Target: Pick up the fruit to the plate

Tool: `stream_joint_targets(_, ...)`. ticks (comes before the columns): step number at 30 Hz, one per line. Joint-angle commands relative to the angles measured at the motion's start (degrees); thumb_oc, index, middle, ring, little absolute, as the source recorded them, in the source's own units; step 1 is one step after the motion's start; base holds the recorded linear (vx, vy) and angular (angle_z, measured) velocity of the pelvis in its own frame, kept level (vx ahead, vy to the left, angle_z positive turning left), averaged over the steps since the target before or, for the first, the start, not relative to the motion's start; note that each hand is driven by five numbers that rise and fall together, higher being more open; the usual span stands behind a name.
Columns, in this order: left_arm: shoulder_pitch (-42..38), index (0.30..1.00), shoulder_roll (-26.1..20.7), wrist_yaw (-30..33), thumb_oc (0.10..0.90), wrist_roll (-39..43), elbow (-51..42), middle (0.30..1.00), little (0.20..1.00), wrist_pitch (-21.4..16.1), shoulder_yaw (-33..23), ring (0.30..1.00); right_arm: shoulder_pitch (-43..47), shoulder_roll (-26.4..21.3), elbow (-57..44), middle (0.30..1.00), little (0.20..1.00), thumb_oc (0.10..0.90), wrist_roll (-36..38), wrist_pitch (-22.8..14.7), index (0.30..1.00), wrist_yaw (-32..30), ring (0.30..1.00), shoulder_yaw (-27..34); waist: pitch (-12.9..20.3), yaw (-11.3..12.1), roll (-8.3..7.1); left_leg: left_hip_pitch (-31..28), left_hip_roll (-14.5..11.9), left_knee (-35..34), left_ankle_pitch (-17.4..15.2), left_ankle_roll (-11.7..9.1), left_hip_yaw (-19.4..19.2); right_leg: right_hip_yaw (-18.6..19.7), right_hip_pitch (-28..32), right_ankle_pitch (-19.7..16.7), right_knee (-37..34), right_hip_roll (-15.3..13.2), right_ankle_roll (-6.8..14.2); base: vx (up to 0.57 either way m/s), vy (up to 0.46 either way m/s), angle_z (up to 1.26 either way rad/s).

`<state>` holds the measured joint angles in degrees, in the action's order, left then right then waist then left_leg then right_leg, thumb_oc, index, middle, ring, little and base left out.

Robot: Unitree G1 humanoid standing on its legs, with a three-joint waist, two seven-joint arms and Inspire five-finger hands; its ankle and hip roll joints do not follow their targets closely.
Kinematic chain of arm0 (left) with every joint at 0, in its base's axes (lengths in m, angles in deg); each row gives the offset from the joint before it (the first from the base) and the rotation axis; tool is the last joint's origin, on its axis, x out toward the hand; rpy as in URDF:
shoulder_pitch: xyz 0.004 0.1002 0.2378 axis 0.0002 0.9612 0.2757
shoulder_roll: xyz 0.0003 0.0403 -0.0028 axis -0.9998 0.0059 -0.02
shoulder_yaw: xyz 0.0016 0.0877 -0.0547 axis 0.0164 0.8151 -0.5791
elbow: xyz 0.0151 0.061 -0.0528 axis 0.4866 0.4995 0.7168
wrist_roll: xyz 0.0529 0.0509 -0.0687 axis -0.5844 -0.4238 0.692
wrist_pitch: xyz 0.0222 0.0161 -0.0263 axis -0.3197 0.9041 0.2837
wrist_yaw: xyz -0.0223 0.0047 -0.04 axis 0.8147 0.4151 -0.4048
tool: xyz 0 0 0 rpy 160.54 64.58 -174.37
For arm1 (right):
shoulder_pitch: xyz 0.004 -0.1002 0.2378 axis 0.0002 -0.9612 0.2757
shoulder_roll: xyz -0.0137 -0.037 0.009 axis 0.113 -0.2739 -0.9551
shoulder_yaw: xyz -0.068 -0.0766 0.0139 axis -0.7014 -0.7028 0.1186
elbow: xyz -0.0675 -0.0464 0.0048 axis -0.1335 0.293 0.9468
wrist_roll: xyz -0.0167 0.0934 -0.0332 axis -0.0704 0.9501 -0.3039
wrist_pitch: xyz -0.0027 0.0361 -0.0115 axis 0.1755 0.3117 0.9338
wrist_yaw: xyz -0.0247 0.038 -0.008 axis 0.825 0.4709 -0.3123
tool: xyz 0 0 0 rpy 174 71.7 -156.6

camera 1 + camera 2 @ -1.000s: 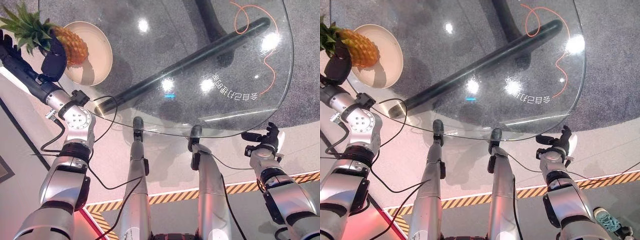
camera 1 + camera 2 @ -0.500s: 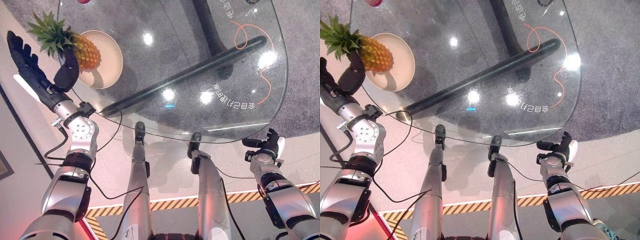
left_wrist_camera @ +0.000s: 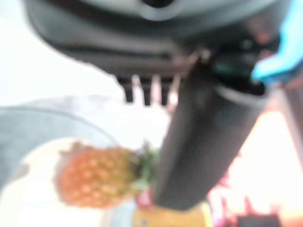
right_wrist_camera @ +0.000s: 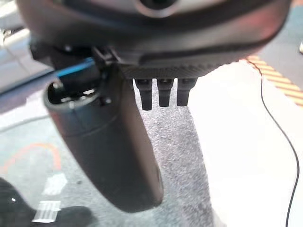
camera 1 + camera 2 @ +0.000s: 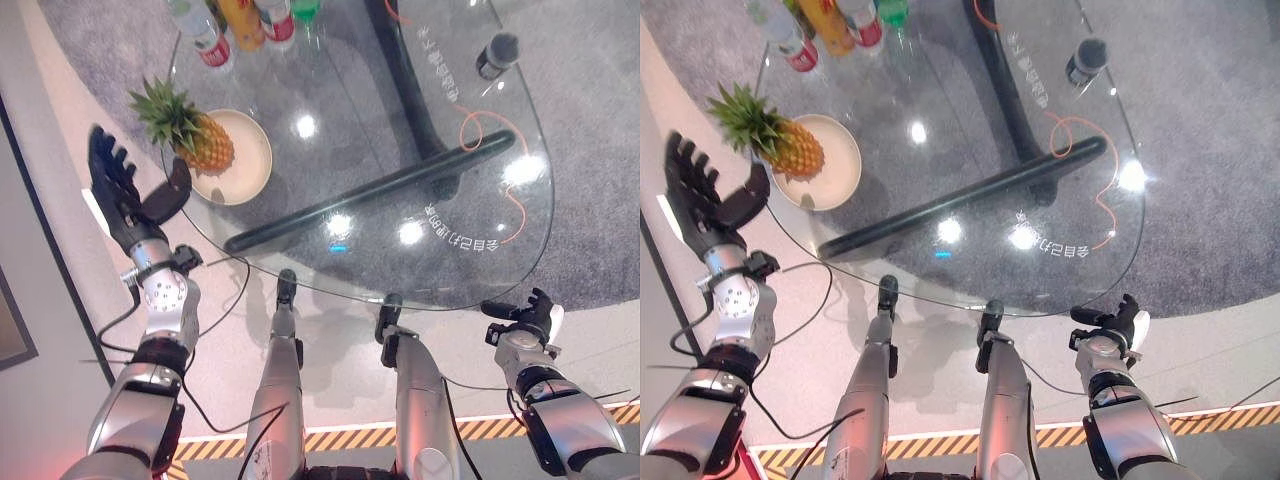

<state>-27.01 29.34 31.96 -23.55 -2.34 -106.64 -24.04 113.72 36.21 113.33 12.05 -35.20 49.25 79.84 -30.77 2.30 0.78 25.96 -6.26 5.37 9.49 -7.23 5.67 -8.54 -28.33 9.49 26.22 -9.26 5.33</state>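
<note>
A round transparent glass table (image 5: 420, 130) on a dark tubular base is seen from above, set over grey carpet. At about ten o'clock on the tabletop a shallow cream-coloured round plate (image 5: 248, 170) is placed, and an orange-yellow pineapple with a green leafy crown (image 5: 200, 140) stands upright on the plate, its crown pointing up.

The robot's left hand (image 5: 125, 200), dark and raised off the table's edge at about nine o'clock, is spread wide: the fingers are held straight and fanned toward twelve o'clock, while the thumb is stretched toward the plate. Nothing is held in it. The thumb tip is seen just beside the plate's near rim, and it does not touch the glass. In the left wrist view the pineapple is seen standing on the plate past the thumb, apart from the hand.

The robot's right hand (image 5: 525, 320) is held off the table at about five o'clock, just beyond the glass edge. Its fingers are relaxed and nothing is grasped; in the right wrist view the thumb and short fingertips are shown over bare glass and carpet.

Several plastic drink bottles (image 5: 245, 20) are grouped at about eleven o'clock, and a small dark cylindrical object (image 5: 497, 52) stands near one o'clock. A thin orange line (image 5: 500, 160) is printed on the glass at three o'clock.
</note>
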Motion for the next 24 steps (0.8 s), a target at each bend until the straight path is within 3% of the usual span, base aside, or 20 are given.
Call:
stream_joint_targets(1,-0.31,0.900,-1.95,0.27,0.800,-1.18,-0.87,0.900,0.900,-2.93,-5.29,0.900,-5.75,-1.81,1.15,0.900,0.900,0.800,-0.31,0.19,0.900,0.80,0.900,2.50,6.08,1.09,-3.50,-4.15,5.44,0.89,-7.40,2.32,-3.40,3.55,7.72,-10.13,-17.23,1.54,2.14,0.20,0.061,-0.04)
stream_joint_targets(5,5.61,0.900,-1.16,-2.13,0.800,-2.57,-1.73,0.900,0.900,-0.94,-6.21,0.900,-13.49,-2.48,1.64,0.900,0.900,0.800,-2.43,-0.01,0.900,4.59,0.900,4.95,11.02,0.93,-2.53,-10.91,5.06,-4.33,-6.88,2.28,-4.39,3.25,14.85,-11.15,-22.19,0.64,2.96,0.22,0.076,0.04)
stream_joint_targets(7,8.00,0.900,-0.63,-3.62,0.800,-1.83,-1.44,0.900,0.900,3.15,-6.57,0.900,-16.47,-2.35,1.74,0.900,0.900,0.800,-3.89,0.47,0.900,6.78,0.900,6.05,13.36,0.70,-2.20,-13.95,4.94,-6.19,-6.59,2.20,-4.76,2.79,17.87,-11.74,-24.09,0.39,3.32,0.25,0.072,0.05)
stream_joint_targets(9,10.34,0.900,-0.34,-9.04,0.800,-0.83,1.56,0.900,0.900,7.37,-7.17,0.900,-18.99,-1.88,2.02,0.900,0.900,0.800,-5.22,1.88,0.900,10.12,0.900,6.70,15.87,0.32,-2.22,-16.77,4.65,-7.66,-6.31,2.14,-5.43,2.45,20.58,-12.31,-25.54,0.33,3.59,0.24,0.042,0.01)
stream_joint_targets(13,12.91,0.900,0.06,-14.41,0.800,-0.54,6.95,0.900,0.900,13.20,-7.71,0.900,-21.65,-1.28,2.75,0.900,0.900,0.800,-7.90,4.02,0.900,14.84,0.900,6.94,18.89,-0.33,-2.23,-20.03,4.12,-9.23,-6.14,1.97,-6.48,2.09,23.47,-12.87,-26.94,0.32,3.84,0.21,0.034,-0.03)
stream_joint_targets(18,16.95,0.900,0.29,-22.40,0.800,-7.56,19.40,0.900,0.900,23.31,-7.52,0.900,-25.27,-0.24,6.29,0.900,0.900,0.800,-13.96,7.94,0.900,21.88,0.900,6.80,24.80,-1.58,-1.48,-25.27,3.24,-10.37,-7.10,1.84,-8.18,1.88,28.26,-12.61,-28.32,0.43,3.81,0.23,0.054,0.00)
stream_joint_targets(21,18.42,0.900,0.64,-25.45,0.800,-11.05,23.60,0.900,0.900,26.18,-7.07,0.900,-25.78,0.42,6.92,0.900,0.900,0.800,-16.56,8.66,0.900,23.65,0.900,6.03,25.90,-1.91,-1.32,-26.85,2.98,-10.37,-7.62,1.79,-8.66,1.90,29.59,-12.28,-28.43,0.32,3.82,0.12,0.023,-0.03)
stream_joint_targets(22,19.27,0.900,0.98,-27.38,0.800,-13.33,25.98,0.900,0.900,30.17,-6.60,0.900,-26.02,0.83,7.18,0.900,0.900,0.800,-18.06,8.98,0.900,25.19,0.900,5.45,26.46,-2.11,-1.21,-27.82,2.82,-10.37,-8.03,1.77,-8.94,1.82,30.45,-12.16,-28.67,0.20,3.87,0.10,0.011,-0.04)
stream_joint_targets(23,19.28,0.900,0.97,-27.40,0.800,-13.34,25.97,0.900,0.900,30.20,-6.62,0.900,-26.03,0.83,7.18,0.900,0.900,0.800,-18.07,8.98,0.900,25.21,0.900,5.45,26.41,-2.12,-1.21,-27.90,2.81,-10.37,-8.06,1.77,-8.94,1.81,30.55,-12.16,-28.71,0.21,3.87,0.08,0.006,-0.04)
stream_joint_targets(24,19.92,0.900,1.48,-29.43,0.800,-15.48,27.91,0.900,0.900,32.88,-5.68,0.900,-25.91,1.30,7.41,0.900,0.900,0.800,-18.88,9.38,0.900,25.82,0.900,4.71,26.88,-2.27,-1.10,-28.49,2.82,-10.37,-8.42,1.87,-8.97,1.82,31.16,-12.08,-29.04,0.26,3.86,0.05,-0.001,-0.04)
